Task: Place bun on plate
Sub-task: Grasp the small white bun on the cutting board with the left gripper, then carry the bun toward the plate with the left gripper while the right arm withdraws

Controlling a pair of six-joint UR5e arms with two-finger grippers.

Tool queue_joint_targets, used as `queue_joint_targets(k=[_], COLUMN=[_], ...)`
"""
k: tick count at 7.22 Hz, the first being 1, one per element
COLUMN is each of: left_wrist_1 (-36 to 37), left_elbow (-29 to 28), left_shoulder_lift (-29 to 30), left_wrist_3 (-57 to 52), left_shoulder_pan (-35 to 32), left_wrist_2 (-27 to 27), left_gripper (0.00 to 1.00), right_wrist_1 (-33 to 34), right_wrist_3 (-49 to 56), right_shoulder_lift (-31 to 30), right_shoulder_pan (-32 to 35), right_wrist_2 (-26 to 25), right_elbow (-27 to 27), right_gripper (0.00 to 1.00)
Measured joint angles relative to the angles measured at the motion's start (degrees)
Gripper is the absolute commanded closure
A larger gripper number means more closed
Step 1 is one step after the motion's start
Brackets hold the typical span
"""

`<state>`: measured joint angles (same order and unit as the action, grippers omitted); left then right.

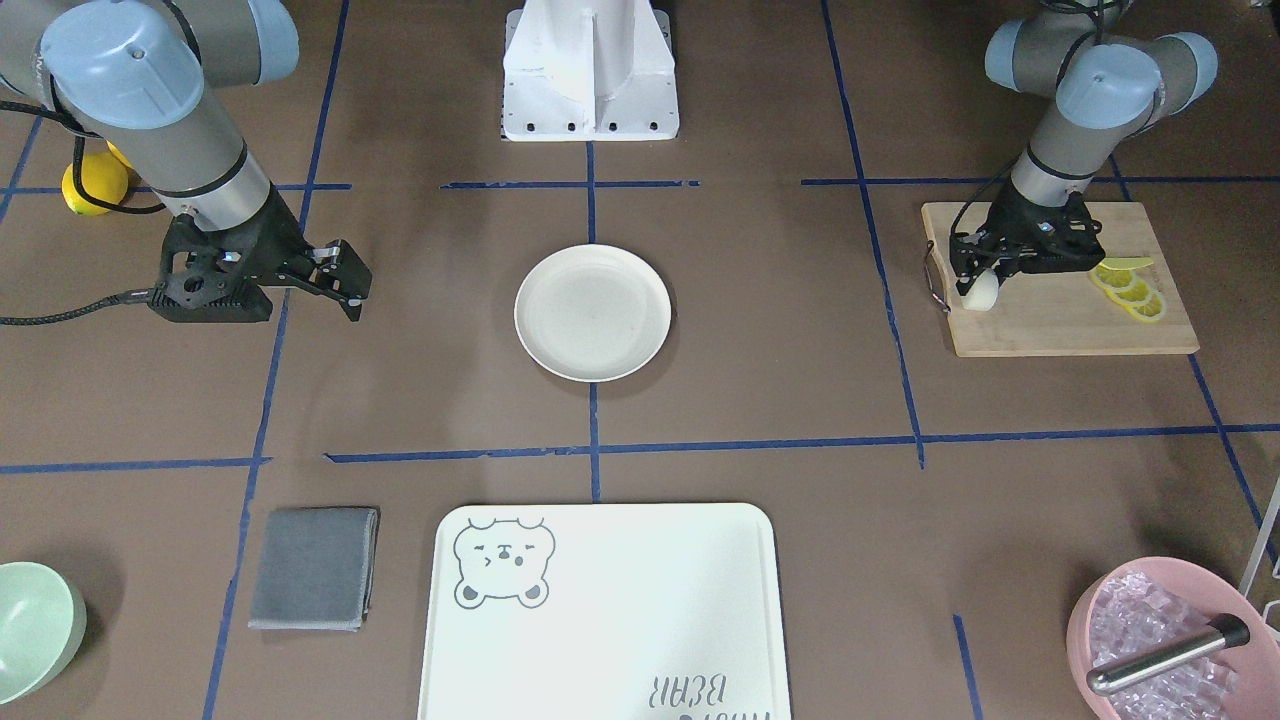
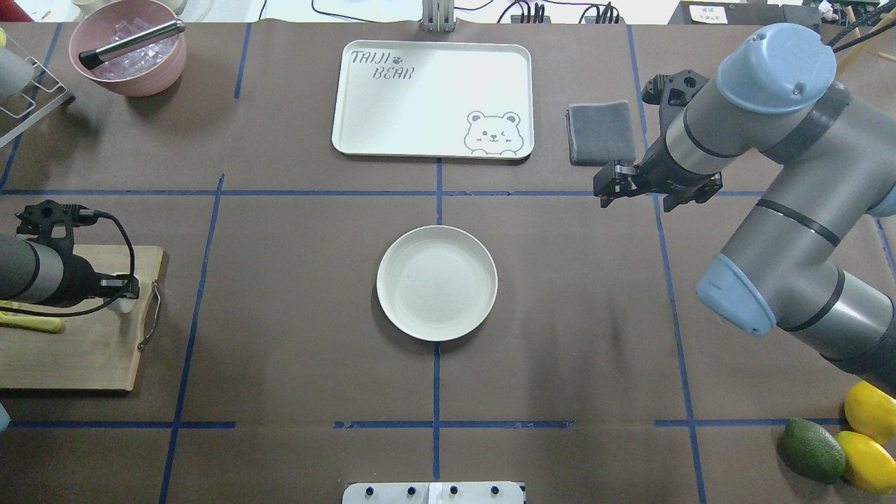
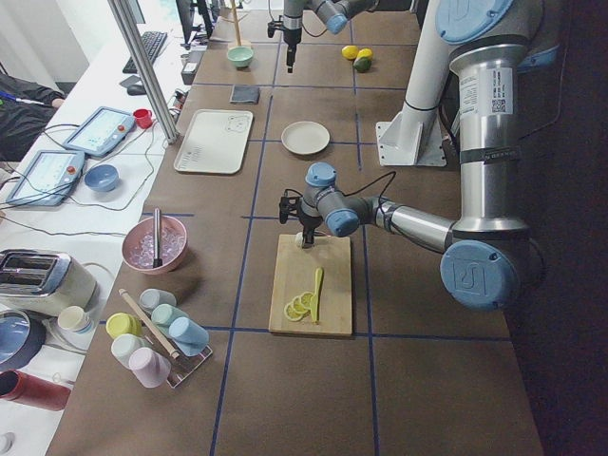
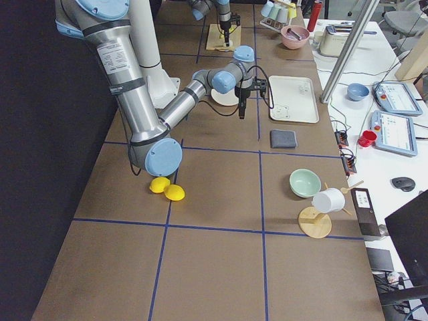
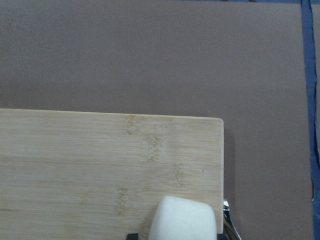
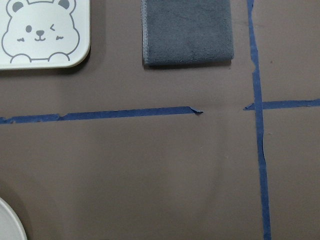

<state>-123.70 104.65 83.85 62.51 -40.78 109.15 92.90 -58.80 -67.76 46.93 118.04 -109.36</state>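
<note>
Widest of all, the brown tabletop [image 2: 280,364], crossed by blue tape lines. At its far middle, the white rectangular tray [image 2: 420,105] with a bear print in one corner. On the robot's left side, the wooden cutting board [image 1: 1060,325], flat on the tabletop, with a metal handle [image 1: 932,285] at its short edge. In the middle of the tabletop, between the two arms, the round cream plate [image 2: 437,283], on the near side of the tray and well apart from the cutting board. In the far left corner, the pink bowl [image 2: 140,84] with ice and a metal tool inside. To the right of the tray, the folded grey cloth [image 2: 600,131]. Above the tabletop on the right, near the grey cloth, the right gripper [image 2: 606,187]; its jaws stand wide apart. Down over the corner of the cutting board by the metal handle, the left gripper [image 1: 984,283], closing around the bun [image 1: 981,292]. Small, white and smooth, between the fingers right at the board's edge, far from the plate; not clear whether touching the wood or just above it. Further along the board, some yellow lemon slices [image 1: 1130,290], overlapping one another, close to the left gripper but apart from the bun.
</note>
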Motion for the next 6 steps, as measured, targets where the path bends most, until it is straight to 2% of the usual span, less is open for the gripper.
queue_joint_targets(k=[4, 6], left_wrist_1=[0.46, 4.36], left_elbow=[1.35, 4.27], left_shoulder_lift=[-0.07, 0.53], left_wrist_3=[-0.17, -0.27], left_shoulder_pan=[-0.28, -1.25], left_wrist_2=[0.66, 3.38], left_gripper=[0.68, 0.68], right_wrist_1=[0.0, 0.0], right_wrist_3=[0.06, 0.4], right_shoulder_lift=[0.08, 0.15], right_shoulder_pan=[0.1, 0.87], right_wrist_2=[0.13, 0.34], right_elbow=[-0.12, -0.22], right_gripper=[0.0, 0.0])
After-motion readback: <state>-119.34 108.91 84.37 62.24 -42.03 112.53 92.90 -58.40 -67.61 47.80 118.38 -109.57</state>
